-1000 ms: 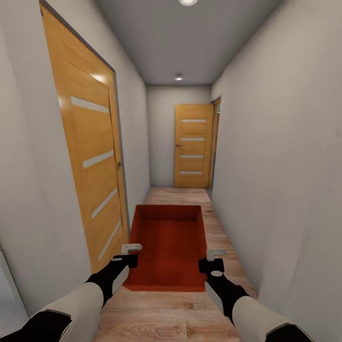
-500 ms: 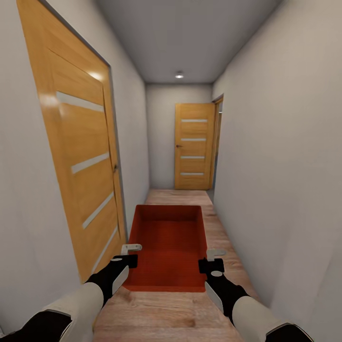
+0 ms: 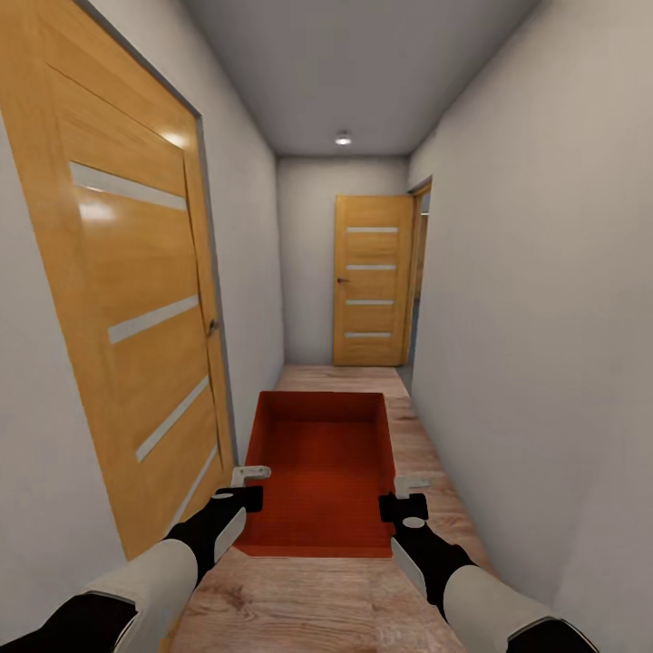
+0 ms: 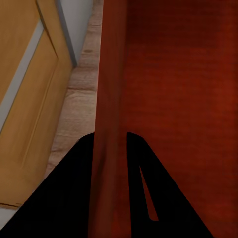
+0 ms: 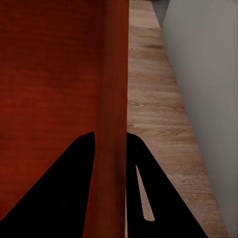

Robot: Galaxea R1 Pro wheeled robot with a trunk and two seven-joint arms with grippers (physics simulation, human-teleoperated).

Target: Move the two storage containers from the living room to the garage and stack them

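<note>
Now the robot is in a narrow hallway, with a single storage container (image 3: 319, 472) carried out in front of it between both arms, above the pale wood plank floor (image 3: 299, 603). The container is a red-orange open-top bin with thin plain walls, its long axis pointing down the corridor, and its inside is bare.

The left gripper (image 3: 248, 483) is clamped on the bin's left side wall near the robot's end; in the left wrist view the wall (image 4: 110, 99) runs straight between the two dark fingers (image 4: 74, 198), one on the outside and one inside the bin. The right gripper (image 3: 405, 494) grasps the right side wall in the same manner, and the right wrist view shows that wall (image 5: 116, 99) pinched between its fingers (image 5: 64, 188), with plank flooring and a grey wall beyond.

Close on the left side of the hallway stands a closed orange wooden door (image 3: 118, 299) with pale horizontal strips, its handle (image 3: 213, 326) near its far edge. At the far end of the corridor a second orange door (image 3: 370, 281) of the same style faces the robot, and just to its right is an opening in the right wall (image 3: 544, 317). A round ceiling light (image 3: 343, 139) glows above the far end.
</note>
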